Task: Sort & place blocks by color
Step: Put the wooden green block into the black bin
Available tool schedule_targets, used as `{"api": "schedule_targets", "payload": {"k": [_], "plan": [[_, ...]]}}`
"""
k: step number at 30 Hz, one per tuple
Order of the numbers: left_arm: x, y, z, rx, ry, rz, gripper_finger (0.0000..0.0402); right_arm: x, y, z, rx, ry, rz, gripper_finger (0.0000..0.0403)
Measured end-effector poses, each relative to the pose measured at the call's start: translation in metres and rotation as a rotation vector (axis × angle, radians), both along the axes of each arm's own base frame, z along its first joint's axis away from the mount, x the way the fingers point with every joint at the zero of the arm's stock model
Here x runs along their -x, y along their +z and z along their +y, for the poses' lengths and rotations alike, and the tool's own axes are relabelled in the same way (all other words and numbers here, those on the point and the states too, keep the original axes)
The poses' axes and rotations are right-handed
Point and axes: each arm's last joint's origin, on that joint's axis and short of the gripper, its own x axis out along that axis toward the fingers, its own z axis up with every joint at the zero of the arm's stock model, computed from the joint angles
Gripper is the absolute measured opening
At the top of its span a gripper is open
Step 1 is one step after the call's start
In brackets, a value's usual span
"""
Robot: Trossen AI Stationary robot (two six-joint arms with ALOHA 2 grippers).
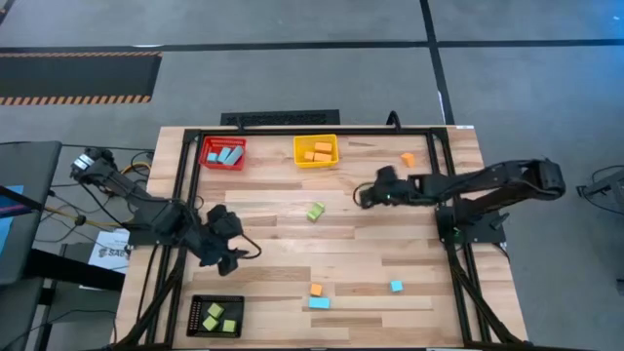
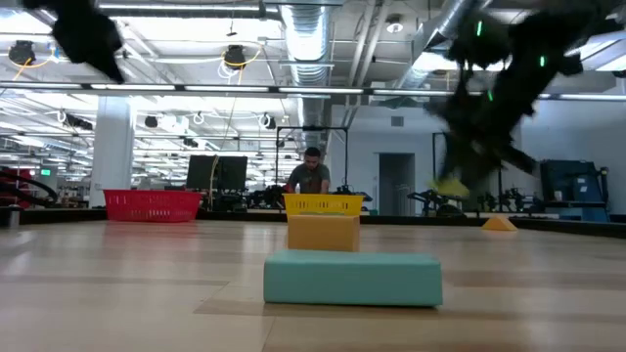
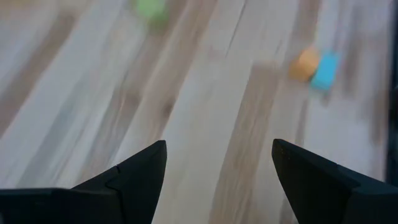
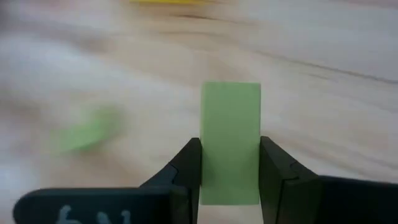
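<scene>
My right gripper [image 4: 230, 146] is shut on a light green bar [image 4: 231, 118] and hangs over the table's middle right [image 1: 363, 198]. Another green block [image 1: 315, 212] lies flat on the wood to its left. My left gripper [image 3: 219, 146] hangs open above bare wood at the near left [image 1: 234, 255], nothing between its fingers. Loose blocks lie on the table: an orange one [image 1: 407, 159] at the far right, and an orange one [image 1: 316, 290] and two light blue ones [image 1: 319, 303] [image 1: 396, 286] near the front edge. My right gripper pinches the green bar's two long sides [image 4: 205, 168] between its two fingers. The fingers lie along the bar, whose free end [image 4: 231, 93] sticks out past the fingertips. They slant downward. In the low view the bar [image 2: 450, 184] hangs clear of the table.
Along the far edge stand a red tray [image 1: 207, 146] with light blue blocks and a yellow tray [image 1: 298, 156] with orange blocks. A black tray [image 1: 198, 331] with green blocks sits at the near left corner. A green block lies on the wood between the arms. A person stands in the room behind.
</scene>
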Motion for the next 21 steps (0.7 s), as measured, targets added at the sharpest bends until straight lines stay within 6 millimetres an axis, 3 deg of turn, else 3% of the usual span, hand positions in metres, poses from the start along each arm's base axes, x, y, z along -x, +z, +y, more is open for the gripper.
{"api": "schedule_targets", "payload": {"k": [5,8,14,21], "plan": [[0.017,-0.008,0.0,-0.032,0.018,0.155,0.0279,-0.048,0.043,0.054,0.13,0.334,-0.278,0.0105],[0.024,-0.011,0.006,-0.09,0.066,0.214,0.0279,-0.081,0.054,0.093,0.195,0.509,-0.36,0.0105],[0.036,-0.011,0.021,-0.303,0.27,0.2,0.0279,-0.166,0.055,0.163,0.262,0.809,-0.533,0.0105],[0.035,-0.008,0.024,-0.464,0.188,0.167,0.0279,-0.264,0.032,0.202,0.217,0.981,-0.622,0.0105]]}}
